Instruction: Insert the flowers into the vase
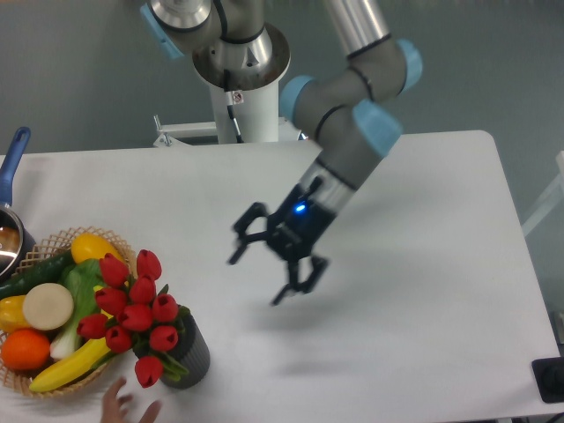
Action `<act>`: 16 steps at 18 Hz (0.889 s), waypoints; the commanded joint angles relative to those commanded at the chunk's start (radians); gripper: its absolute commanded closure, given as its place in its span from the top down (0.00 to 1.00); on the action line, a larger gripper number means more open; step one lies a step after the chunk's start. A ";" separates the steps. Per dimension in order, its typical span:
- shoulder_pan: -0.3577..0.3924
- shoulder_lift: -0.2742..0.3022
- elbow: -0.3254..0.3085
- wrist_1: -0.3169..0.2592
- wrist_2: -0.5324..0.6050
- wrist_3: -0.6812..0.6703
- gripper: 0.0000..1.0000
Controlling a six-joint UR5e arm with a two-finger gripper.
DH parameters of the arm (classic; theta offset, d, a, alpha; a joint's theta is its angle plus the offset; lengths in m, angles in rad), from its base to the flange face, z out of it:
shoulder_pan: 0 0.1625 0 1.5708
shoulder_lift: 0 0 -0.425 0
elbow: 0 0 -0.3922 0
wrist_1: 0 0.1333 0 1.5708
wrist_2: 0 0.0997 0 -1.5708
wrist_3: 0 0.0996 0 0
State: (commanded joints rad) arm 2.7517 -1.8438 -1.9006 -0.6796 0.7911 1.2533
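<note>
The flowers [132, 313], a bunch of red tulip buds with green leaves, stand in the vase [188, 354], a short dark ribbed cylinder near the table's front left. The buds lean left over the basket's edge. My gripper [258, 279] hangs open and empty above the table, well to the right of and above the vase, with its fingers spread wide and pointing down-left. Nothing is between the fingers.
A wicker basket [54, 242] with fruit and vegetables sits at the left edge, touching the flowers. A pot with a blue handle [12, 167] is at the far left. A human hand [126, 410] shows at the bottom edge below the basket. The robot base [240, 84] stands at the back.
</note>
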 joint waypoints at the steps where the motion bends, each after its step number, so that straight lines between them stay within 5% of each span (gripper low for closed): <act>1: 0.020 0.000 0.008 0.002 0.046 0.002 1.00; 9: 0.175 -0.006 0.012 0.002 0.347 0.138 1.00; 16: 0.169 -0.002 0.014 -0.012 0.612 0.146 1.00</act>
State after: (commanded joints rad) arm 2.9209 -1.8454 -1.8868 -0.6918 1.4033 1.3990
